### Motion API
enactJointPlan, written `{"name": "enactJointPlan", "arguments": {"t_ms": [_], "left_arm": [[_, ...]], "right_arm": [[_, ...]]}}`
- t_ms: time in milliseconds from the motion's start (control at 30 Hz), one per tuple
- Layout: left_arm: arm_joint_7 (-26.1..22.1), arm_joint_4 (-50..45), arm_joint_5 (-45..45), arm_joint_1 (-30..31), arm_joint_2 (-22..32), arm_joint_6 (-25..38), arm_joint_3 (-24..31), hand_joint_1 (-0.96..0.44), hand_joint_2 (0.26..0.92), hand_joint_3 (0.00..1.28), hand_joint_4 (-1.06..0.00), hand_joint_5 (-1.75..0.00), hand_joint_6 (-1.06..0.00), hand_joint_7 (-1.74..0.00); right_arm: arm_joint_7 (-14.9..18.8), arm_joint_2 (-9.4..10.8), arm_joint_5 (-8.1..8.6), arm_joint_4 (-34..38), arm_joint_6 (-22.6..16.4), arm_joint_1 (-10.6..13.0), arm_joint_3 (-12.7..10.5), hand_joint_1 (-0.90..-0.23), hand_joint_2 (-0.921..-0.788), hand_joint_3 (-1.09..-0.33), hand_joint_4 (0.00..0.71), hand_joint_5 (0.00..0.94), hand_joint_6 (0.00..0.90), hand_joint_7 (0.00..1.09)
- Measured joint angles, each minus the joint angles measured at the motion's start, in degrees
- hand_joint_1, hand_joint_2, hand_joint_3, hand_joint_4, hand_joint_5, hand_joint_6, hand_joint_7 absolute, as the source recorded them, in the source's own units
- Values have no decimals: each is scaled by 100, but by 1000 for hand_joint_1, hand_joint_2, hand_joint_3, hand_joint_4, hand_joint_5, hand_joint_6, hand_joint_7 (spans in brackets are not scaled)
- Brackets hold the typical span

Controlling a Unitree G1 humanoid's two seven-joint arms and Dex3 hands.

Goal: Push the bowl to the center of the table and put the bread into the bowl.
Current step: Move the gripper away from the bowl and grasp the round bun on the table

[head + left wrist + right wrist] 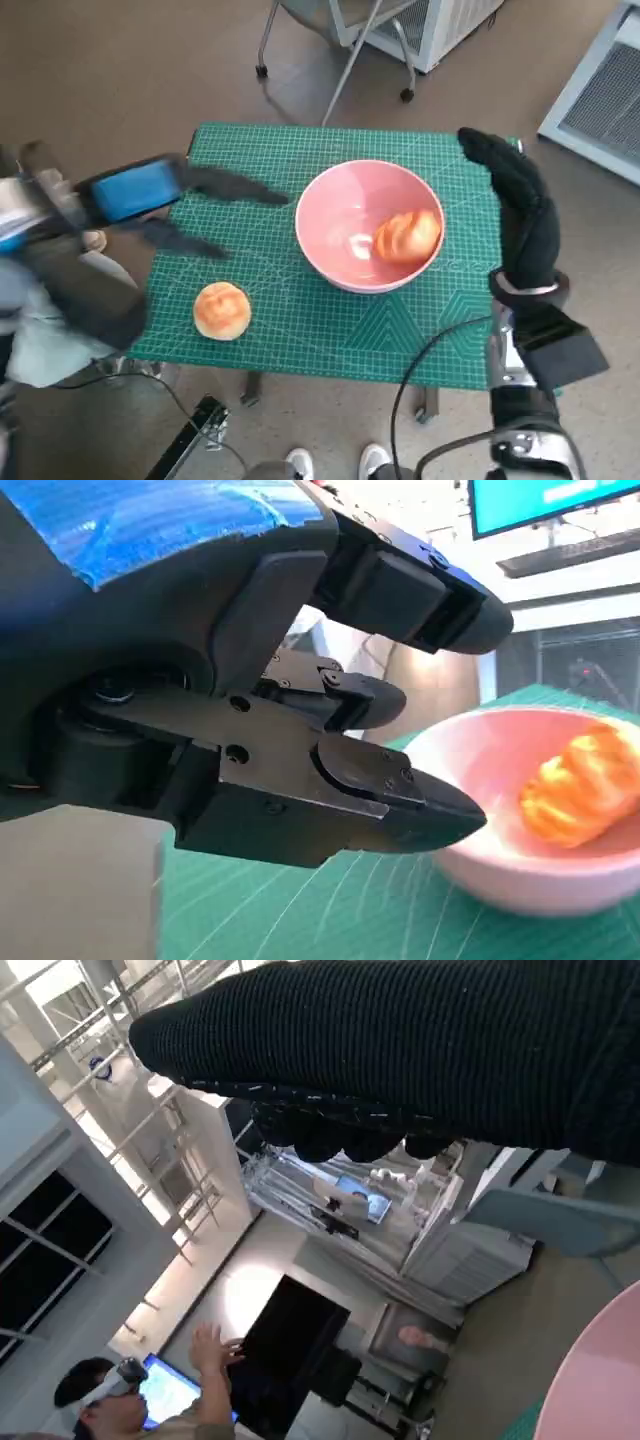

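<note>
Right up close on my feed is the left hand [300,740], blue tape on its back, fingers [400,805] spread apart and holding nothing. From the head cam it hovers over the left side of the desk [300,335], which has a green cutting mat on it. Pink bowl [345,200] sits roughly mid-desk, a bit toward the right, with one piece of bread [408,236] already inside. Another bread roll [221,310] sits on the mat near the front left, apart from the bowl. Right hand [520,210] in its black glove stands just beside the bowl's right rim, fingers stretched out, gripping nothing. Person [110,1400] wearing a headset shows in the right wrist cam.
</note>
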Motion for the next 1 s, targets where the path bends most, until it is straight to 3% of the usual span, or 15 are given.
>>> {"name": "enactJointPlan", "arguments": {"t_ms": [433, 733, 1000], "left_arm": [[35, -582, -75, 1677, 465, -153, 855, 133, 816, 0, -561, -8, -671, -24], [0, -867, 363, 2031, 496, -15, 826, 65, 738, 0, -469, 0, -596, -1], [3, -911, 1046, 2039, 490, 58, 471, -24, 720, 1, -393, 0, -540, 0]], "right_arm": [[64, -7, 9, -143, 190, 64, 30, -578, -921, -828, 355, 22, 8, 825], [102, -7, 7, -143, 266, 62, 44, -575, -921, -838, 354, 20, 0, 856], [138, -7, 6, -166, 341, 59, 68, -573, -921, -843, 354, 20, -1, 859]]}}
